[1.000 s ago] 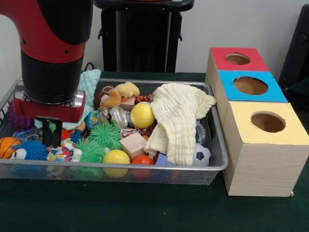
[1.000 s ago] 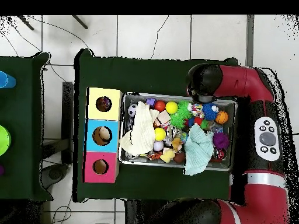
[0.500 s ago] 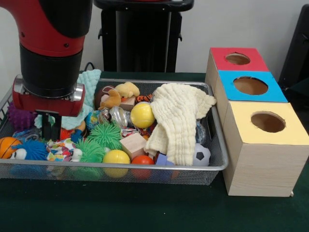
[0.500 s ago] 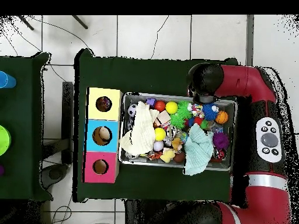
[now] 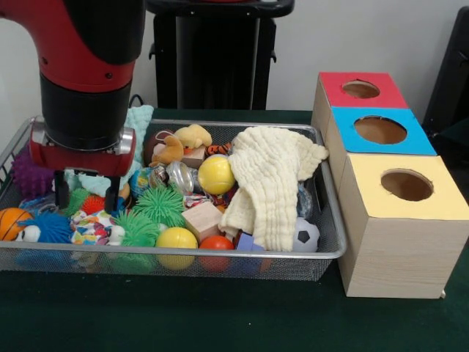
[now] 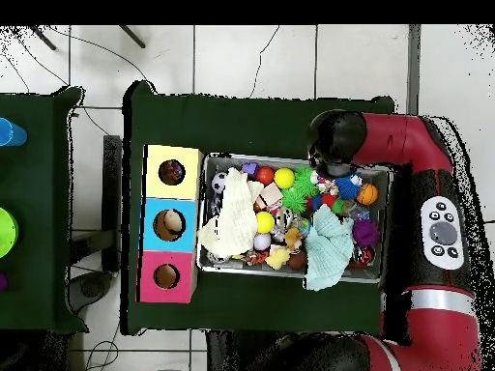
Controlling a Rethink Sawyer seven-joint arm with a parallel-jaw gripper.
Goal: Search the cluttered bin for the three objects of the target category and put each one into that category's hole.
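Search/pick step, nothing delivered that I can see. Arm (image 5: 84, 66) hangs over the left end of the wire bin (image 5: 220, 253). Hand (image 5: 86, 198) is open, two dark fingers (image 5: 61, 192) spread, empty, tips above the toys, straddling a red spiky ball (image 5: 92, 203) w/ a patterned soft toy (image 5: 91, 227) just in front. Target category not stated, so can't tell which 3 things count; candidates all sit in the bin: yellow ball (image 5: 215, 174), green spiky ball (image 5: 160, 203), wood block (image 5: 202, 219), cream cloth (image 5: 271, 183) draped over the right part. Holes in the red, blue, yellow boxes (image 5: 377, 128) are right of the bin. Next, probably: lower a bit, close on the red ball, lift clear, carry right to its hole. Risk: neighbours snag.
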